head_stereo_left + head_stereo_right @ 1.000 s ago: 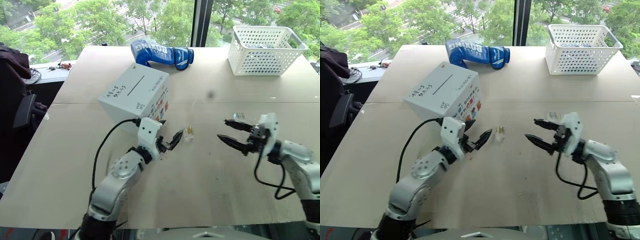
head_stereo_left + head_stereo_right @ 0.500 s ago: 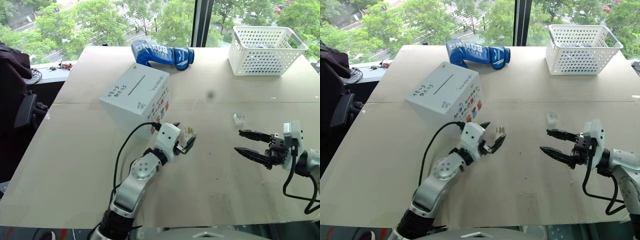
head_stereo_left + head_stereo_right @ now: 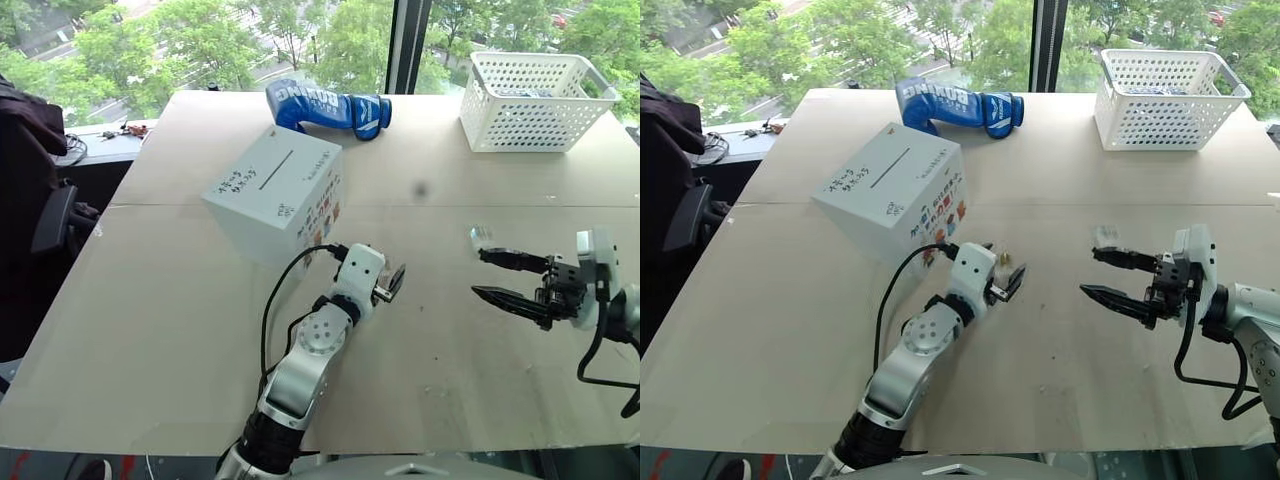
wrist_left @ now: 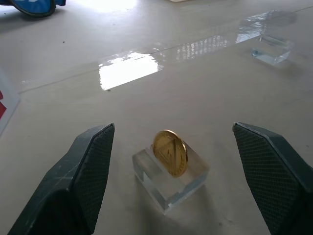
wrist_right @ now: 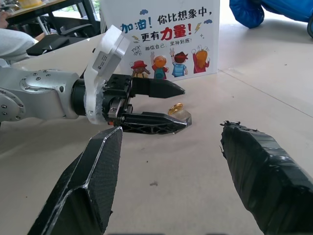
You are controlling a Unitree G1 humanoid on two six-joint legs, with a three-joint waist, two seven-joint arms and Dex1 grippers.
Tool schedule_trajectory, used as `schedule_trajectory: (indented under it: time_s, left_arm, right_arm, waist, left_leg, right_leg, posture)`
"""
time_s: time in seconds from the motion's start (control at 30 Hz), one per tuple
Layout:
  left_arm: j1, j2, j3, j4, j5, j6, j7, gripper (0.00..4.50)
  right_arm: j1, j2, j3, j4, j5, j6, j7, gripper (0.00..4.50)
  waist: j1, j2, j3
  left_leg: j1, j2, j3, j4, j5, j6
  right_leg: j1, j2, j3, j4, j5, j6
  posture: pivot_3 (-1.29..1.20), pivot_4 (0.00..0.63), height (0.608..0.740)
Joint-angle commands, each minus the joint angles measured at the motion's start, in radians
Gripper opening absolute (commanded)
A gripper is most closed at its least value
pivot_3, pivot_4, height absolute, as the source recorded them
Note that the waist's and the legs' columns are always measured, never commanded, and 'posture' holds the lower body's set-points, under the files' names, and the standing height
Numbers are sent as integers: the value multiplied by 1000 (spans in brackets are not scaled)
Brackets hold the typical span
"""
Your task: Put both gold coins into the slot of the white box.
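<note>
**On the bench: left end effector straddling a coin on its clear block**

On the pale bench (image 3: 150, 320) we see the left end effector (image 4: 171, 181) held low, fingers spread wide on either side of a gold coin (image 4: 169, 152). That coin stands on edge in a small clear block (image 4: 168, 178) set between the two fingers (image 4: 93, 166), and neither finger touches the coin or the block. Nothing is gripped.

Toward the robot's right, we see the right end effector (image 3: 495, 275) raised a little above the bench, pointing across at the left one. Its two black fingers are well apart and hold nothing. Just beside its upper fingertip sits a second clear block (image 3: 480, 236); no coin rests in it.

Behind the left end effector, near it but apart, stands the white box (image 3: 275, 195). Its top face carries the slot (image 3: 275, 169) and black handwriting, and colourful pictures cover the side facing the coin.

Farther back, a blue boxing glove (image 3: 325, 106) lies near the far edge, and a white perforated basket (image 3: 535, 88) sits at the far right corner.
</note>
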Motion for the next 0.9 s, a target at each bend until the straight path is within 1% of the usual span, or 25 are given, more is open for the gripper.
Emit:
schedule_trajectory:
  time_s: [0.03,0.4,0.63,0.7,0.73,0.77,0.83,0.9]
  left_arm:
    - [-6,-23,-23,-20,33,-2,18,3940]
    - [1,-59,-37,-4,84,-12,56,3940]
    - [22,-68,-38,-4,83,-16,51,3940]
    - [33,-66,-42,-12,85,-22,51,3393]
    - [35,-66,-43,-15,89,-25,53,3238]
    - [36,-66,-44,-16,92,-26,54,2772]
    - [35,-65,-47,-17,97,-25,51,2213]
    - [36,-64,-48,-15,97,-23,48,2213]
  right_arm:
    - [-18,-10,-33,-25,24,5,-1,3500]
    - [-30,-19,-42,-28,37,34,-1,3500]
    - [-39,-23,-38,-16,36,38,6,3500]
    - [-45,-23,-36,-13,37,41,9,3500]
    - [-47,-24,-35,-12,38,43,10,3500]
    - [-48,-24,-35,-11,38,44,11,3500]
    - [-49,-24,-35,-10,38,46,13,3500]
    - [-49,-25,-35,-11,38,48,13,3500]
  waist:
    - [-1,0,0]
    - [-1,0,0]
    - [-1,0,0]
    - [-2,0,0]
    - [-1,0,0]
    - [-1,0,0]
    - [-1,0,0]
    - [-1,0,0]
  left_leg:
    - [0,0,0,0,0,0]
    - [0,0,0,0,0,0]
    - [0,0,0,0,0,0]
    - [0,0,0,0,0,0]
    - [0,0,0,0,0,0]
    - [0,0,0,0,0,0]
    - [0,0,0,0,0,0]
    - [0,0,0,0,0,0]
  right_leg:
    - [0,0,0,0,0,0]
    - [0,0,0,0,0,0]
    - [0,0,0,0,0,0]
    - [0,0,0,0,0,0]
    - [0,0,0,0,0,0]
    - [0,0,0,0,0,0]
    - [0,0,0,0,0,0]
    - [0,0,0,0,0,0]
  posture:
    - [0,150,740]
    - [0,150,740]
    - [0,150,740]
    - [0,150,740]
    - [0,150,740]
    - [0,150,740]
    - [0,150,740]
    - [0,150,740]
